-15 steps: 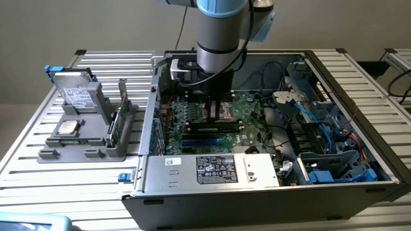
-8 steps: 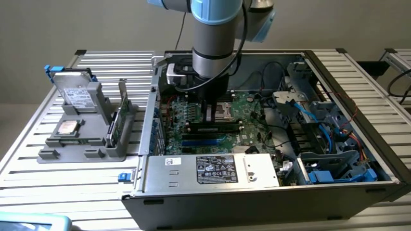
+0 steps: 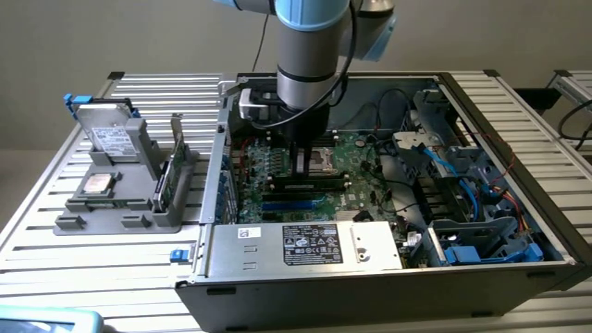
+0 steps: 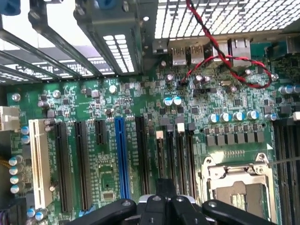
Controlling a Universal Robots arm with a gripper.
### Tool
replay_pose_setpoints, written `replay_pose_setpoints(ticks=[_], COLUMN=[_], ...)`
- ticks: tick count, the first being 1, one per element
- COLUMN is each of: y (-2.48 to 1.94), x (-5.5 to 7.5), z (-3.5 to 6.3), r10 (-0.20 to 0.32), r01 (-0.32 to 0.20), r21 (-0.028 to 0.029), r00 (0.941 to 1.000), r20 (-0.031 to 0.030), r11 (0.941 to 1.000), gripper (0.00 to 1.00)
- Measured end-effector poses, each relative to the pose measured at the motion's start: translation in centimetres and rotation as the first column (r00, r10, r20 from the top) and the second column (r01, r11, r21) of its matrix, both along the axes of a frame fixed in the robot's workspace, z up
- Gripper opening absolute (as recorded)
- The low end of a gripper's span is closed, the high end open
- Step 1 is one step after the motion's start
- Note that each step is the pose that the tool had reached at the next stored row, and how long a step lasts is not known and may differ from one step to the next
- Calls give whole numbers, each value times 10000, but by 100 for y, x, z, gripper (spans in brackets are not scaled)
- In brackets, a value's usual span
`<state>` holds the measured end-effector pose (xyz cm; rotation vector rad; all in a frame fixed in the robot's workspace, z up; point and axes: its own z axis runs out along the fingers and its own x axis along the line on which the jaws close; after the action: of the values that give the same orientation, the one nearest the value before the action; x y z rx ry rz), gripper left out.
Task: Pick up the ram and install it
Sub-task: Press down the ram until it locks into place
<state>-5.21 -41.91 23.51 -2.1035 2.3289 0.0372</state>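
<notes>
My gripper [image 3: 301,177] reaches down into the open computer case [image 3: 370,291], its black fingers together over the memory slots. Directly under the fingertips a long dark ram stick [image 3: 326,186] lies along a slot on the motherboard [image 3: 361,156]. The fingers do not pinch it; whether they touch its top edge is hidden. In the wrist view the gripper [image 4: 164,206] is shut above the green motherboard [image 4: 140,108], with nothing visible between the fingers. Outside the case, a green expansion card [image 3: 166,177] stands on edge in a grey holder [image 3: 120,222] at the exterior view's left.
A silver hard drive sits in the same grey holder. The CPU socket [image 4: 239,187] is beside the gripper. A power supply box [image 3: 306,246] lines the case's near wall. Blue cables [image 3: 462,187] and drive cages crowd the exterior view's right. A red-black wire [image 4: 220,61] loops over the board.
</notes>
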Motion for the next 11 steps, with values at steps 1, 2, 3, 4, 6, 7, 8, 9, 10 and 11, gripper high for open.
replay_pose_setpoints(ticks=[1,2,3,4,6,7,8,9,10,11], y=[-4,-6,-9,-10,-13,-15,-20,-26,-36,-48], x=[1,1,1,0,3,5,10,19,29,40], z=[45,90,135,181,273,317,363,408,453,501], r10=[0,-3,-7,-11,-14,-13,-14,-14,-14,-14], r01=[0,3,7,11,14,13,14,14,14,14], r21=[-1,0,-3,0,-1,-3,-2,-3,-1,-2], r00=[10000,10000,10000,10000,10000,10000,10000,10000,10000,10000], r20=[-2,-7,-14,-18,-26,-28,-29,-30,-30,-31], r11=[10000,10000,10000,10000,10000,10000,10000,10000,10000,10000], gripper=[11,11,11,11,11,11,11,11,11,11])
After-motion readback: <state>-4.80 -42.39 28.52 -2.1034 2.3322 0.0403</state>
